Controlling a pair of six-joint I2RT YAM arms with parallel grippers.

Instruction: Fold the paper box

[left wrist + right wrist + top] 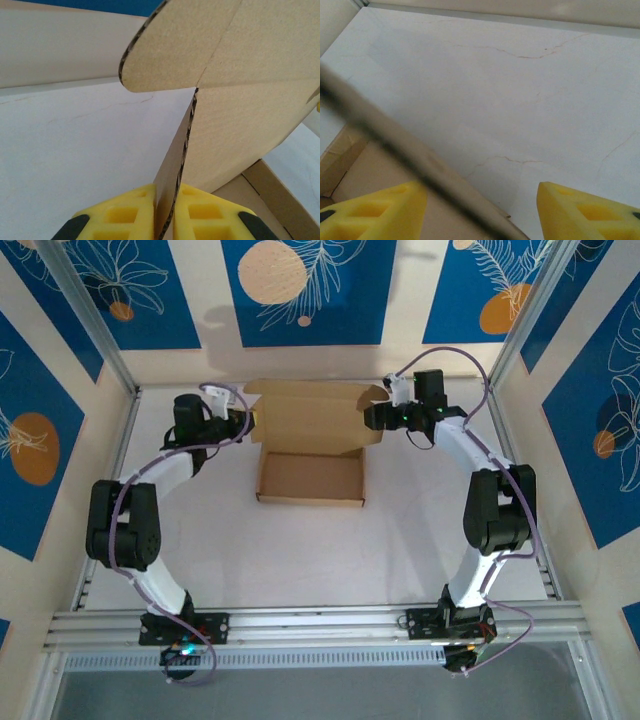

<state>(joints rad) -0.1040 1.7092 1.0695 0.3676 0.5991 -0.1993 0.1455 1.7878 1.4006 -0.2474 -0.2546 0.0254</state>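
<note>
Arms (pixel 160 475) bend inward; left pincer (pixel 167 210) clamps the paper box (pixel 310 420) flap, right pincer (pixel 481 200) gapes open.

The box (pixel 310 478) is plain brown, the fingers (pixel 145 215) yellow, the table (pixel 300 560) white, the wall panels (pixel 335 310) blue with orange circles.

No text, label, brand, number or sign can be read on the paper box (pixel 310 477) or on any other surface.
</note>
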